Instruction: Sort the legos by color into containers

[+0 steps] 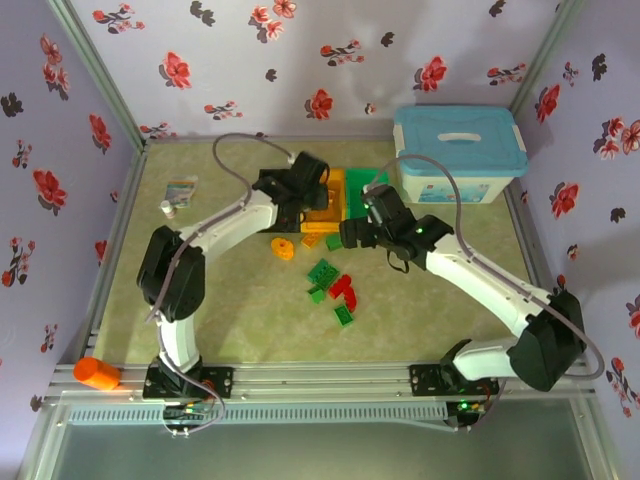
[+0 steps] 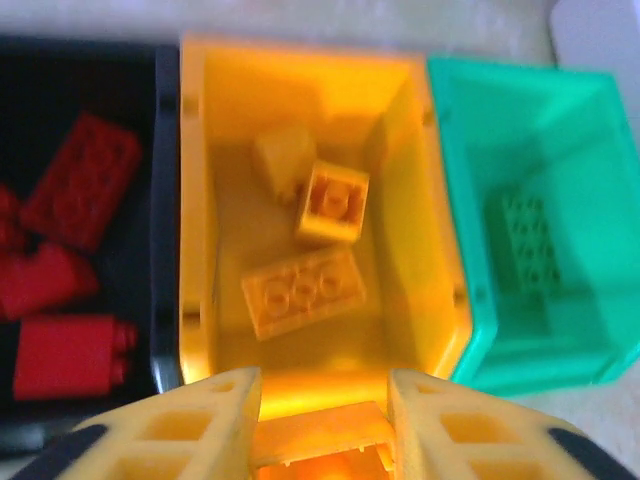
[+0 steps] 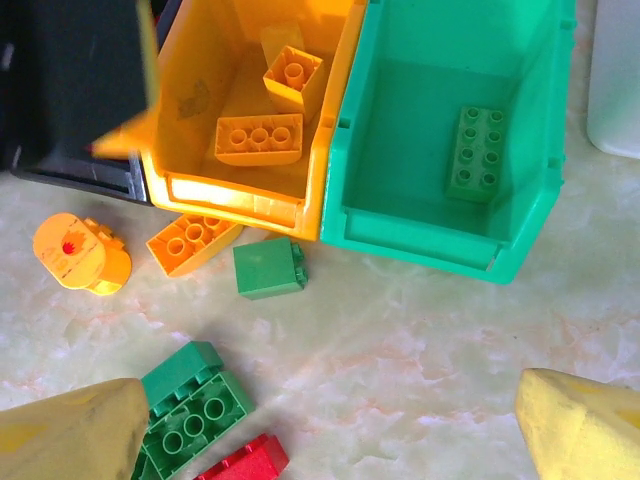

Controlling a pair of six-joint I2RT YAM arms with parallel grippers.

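My left gripper [image 2: 325, 388] hangs over the near rim of the orange bin [image 2: 195, 200], letting go of an orange lego [image 2: 320, 440]. Three orange legos [image 2: 300, 290] lie inside that bin. The black bin [image 2: 165, 250] holds red legos [image 2: 80, 180], and the green bin [image 2: 450, 200] holds one green lego [image 2: 525, 240]. My right gripper [image 3: 330, 430] stands open over bare table in front of the green bin [image 3: 410, 235], with nothing between its fingers. Loose on the table are a green lego [image 3: 268, 268], an orange lego [image 3: 192, 240], more green legos [image 3: 190, 410] and two red ones [image 3: 245, 462].
An orange round studded piece [image 3: 80, 252] lies in front of the bins. A white box with a light-blue lid [image 1: 460, 155] stands right of the bins. A small bottle [image 1: 168, 208] sits at the left, and an orange cylinder [image 1: 97, 373] rests on the front rail.
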